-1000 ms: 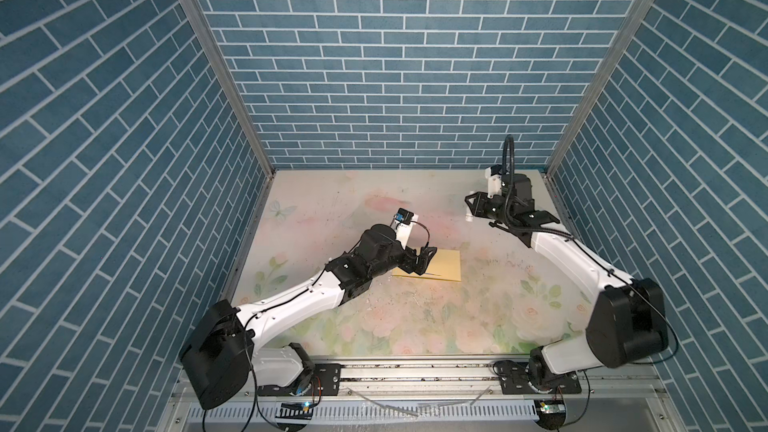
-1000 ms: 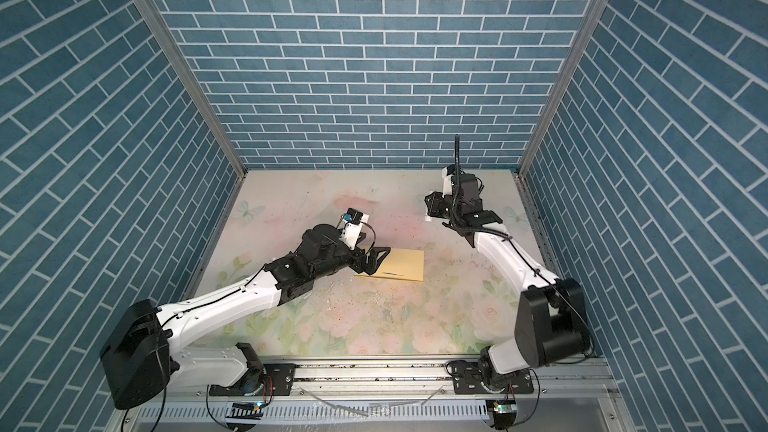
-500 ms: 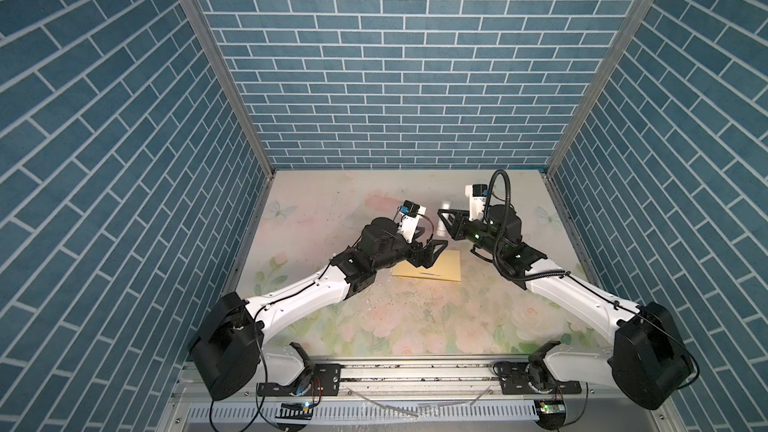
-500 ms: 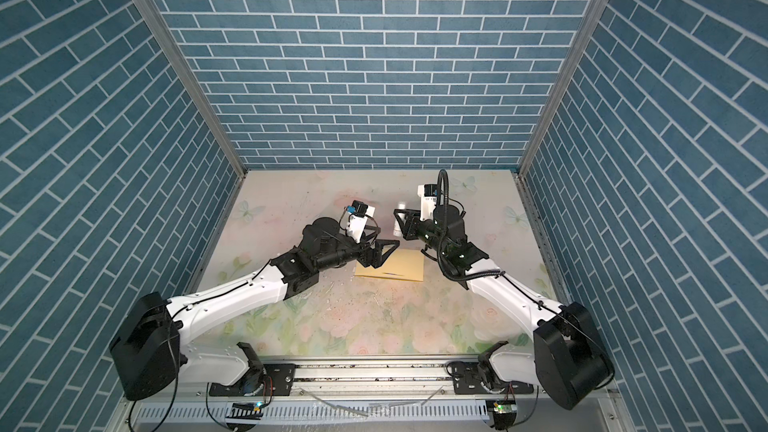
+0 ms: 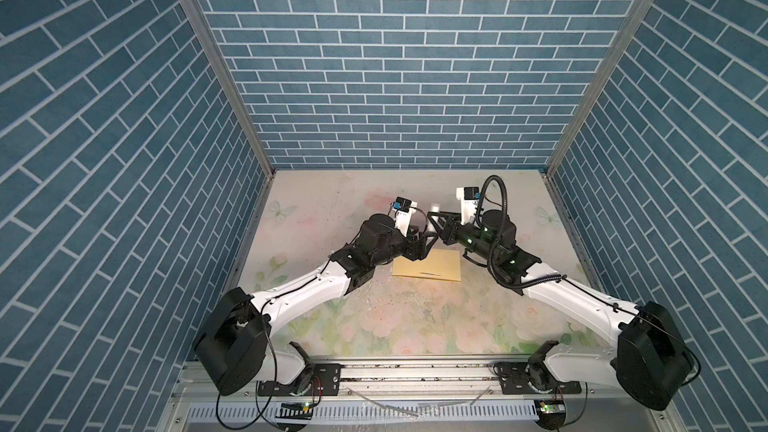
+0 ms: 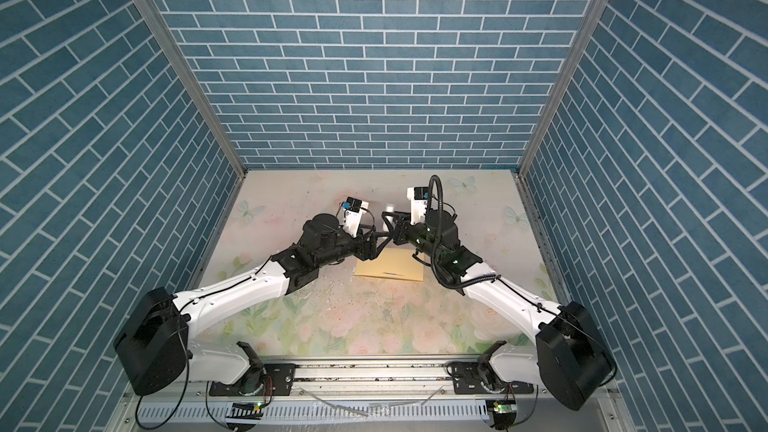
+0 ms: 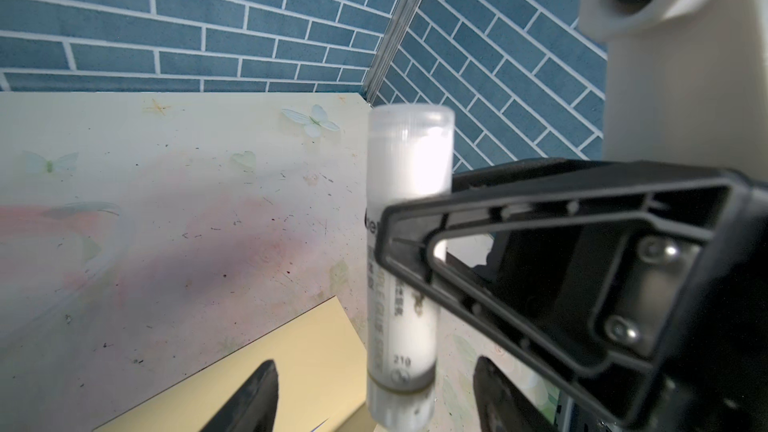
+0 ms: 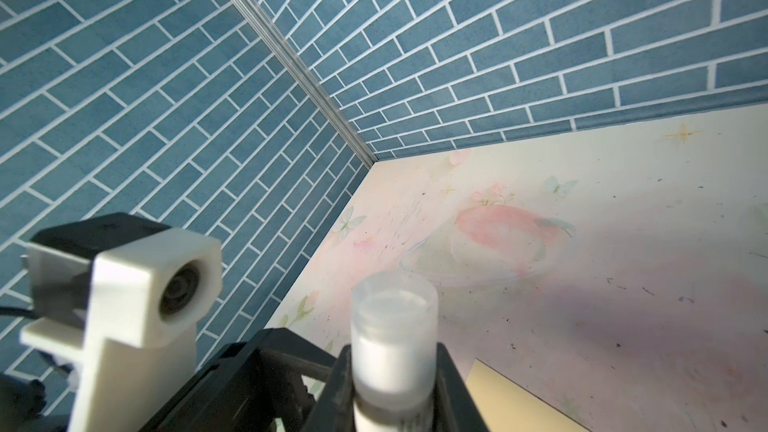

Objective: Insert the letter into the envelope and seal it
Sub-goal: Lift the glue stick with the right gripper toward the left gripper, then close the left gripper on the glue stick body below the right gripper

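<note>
Both arms have converged over the envelope [image 5: 432,270] at mid-frame. The right gripper [image 5: 433,223] clamps the glue stick [image 7: 409,168] upright while the left gripper [image 5: 424,241] gapes around its free end, probably to take it over. No letter shows.

The only readable print is on the white glue stick [image 7: 409,184], seen in the left wrist view. Near the end opposite its cap, small dark characters read "21g" or "210"; the last one is unclear. Further along, at the tube's edge, two dark letters resembling "be" begin a word that is cut off. Pale lettering running lengthwise is too blurred to read. In both top views, the dark mark on the envelope [image 5: 440,261] is too small to read.
</note>
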